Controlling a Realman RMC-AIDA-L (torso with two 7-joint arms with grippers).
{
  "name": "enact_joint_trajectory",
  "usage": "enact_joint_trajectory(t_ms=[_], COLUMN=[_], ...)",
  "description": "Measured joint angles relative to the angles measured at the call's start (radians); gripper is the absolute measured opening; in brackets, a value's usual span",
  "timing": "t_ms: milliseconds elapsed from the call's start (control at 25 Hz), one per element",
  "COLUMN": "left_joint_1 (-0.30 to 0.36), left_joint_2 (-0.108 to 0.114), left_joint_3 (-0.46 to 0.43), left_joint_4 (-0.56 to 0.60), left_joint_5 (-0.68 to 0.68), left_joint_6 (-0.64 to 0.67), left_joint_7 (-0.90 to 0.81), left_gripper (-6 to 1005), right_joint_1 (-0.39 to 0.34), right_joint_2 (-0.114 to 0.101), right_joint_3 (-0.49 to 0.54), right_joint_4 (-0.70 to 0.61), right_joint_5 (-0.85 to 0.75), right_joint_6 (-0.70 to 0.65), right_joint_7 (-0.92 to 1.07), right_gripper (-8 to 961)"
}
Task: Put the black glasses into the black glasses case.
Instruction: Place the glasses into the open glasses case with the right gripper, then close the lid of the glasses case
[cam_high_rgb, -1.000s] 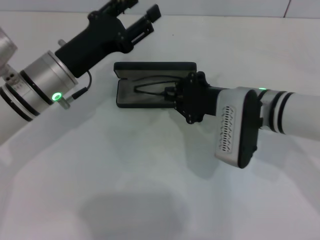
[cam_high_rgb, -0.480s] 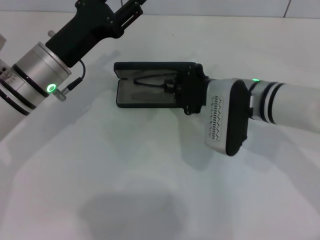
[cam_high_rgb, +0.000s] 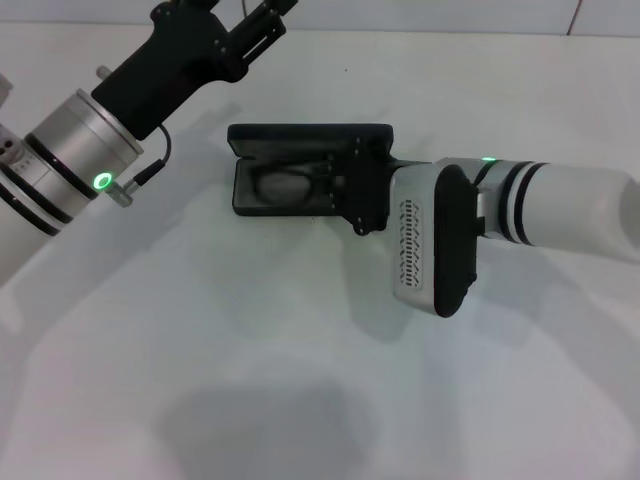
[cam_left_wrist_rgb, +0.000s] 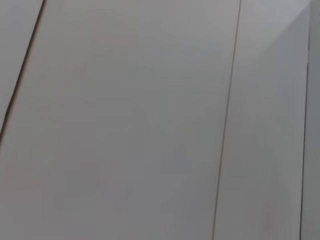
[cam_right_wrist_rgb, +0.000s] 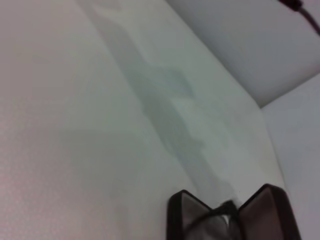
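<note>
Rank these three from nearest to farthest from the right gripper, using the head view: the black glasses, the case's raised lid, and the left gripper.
1. black glasses: held in the right gripper, just over the open black glasses case.
2. raised lid: just behind the glasses, along the case's far edge.
3. left gripper: farthest, up at the table's far left, clear of the case.

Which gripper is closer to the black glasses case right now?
Right. The right gripper is just over the open black glasses case, holding the black glasses. The left gripper is raised well behind the case.
</note>
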Motion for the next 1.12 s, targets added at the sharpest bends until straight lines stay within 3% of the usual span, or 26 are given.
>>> enact_joint_trajectory(t_ms=[600, 720, 960, 1120], left_joint_1=[0.015, 0.025, 0.04, 0.007], left_joint_2=[0.001, 0.002, 0.006, 0.009], left_joint_3=[0.0, 0.0, 0.0, 0.0], left_joint_4=[-0.004, -0.006, -0.05, -0.087], left_joint_5=[0.001, 0.001, 0.005, 0.033], left_joint_6=[0.0, 0.001, -0.014, -0.12], left_joint_7=[0.0, -0.001, -0.022, -0.072], left_gripper=[711, 711, 711, 711], right_joint_1=[-0.021, -0.072, -0.209, -0.34], right_joint_2=[0.0, 0.0, -0.014, -0.023], right_joint_3=[-0.034, -0.015, 0.077, 0.192], right_joint_4=[-0.026, -0.086, -0.195, -0.239], right_joint_5=[0.011, 0.017, -0.004, -0.075], right_joint_6=[0.02, -0.02, -0.249, -0.4], right_joint_7=[0.0, -0.002, -0.004, 0.071], right_gripper=[150, 151, 151, 152])
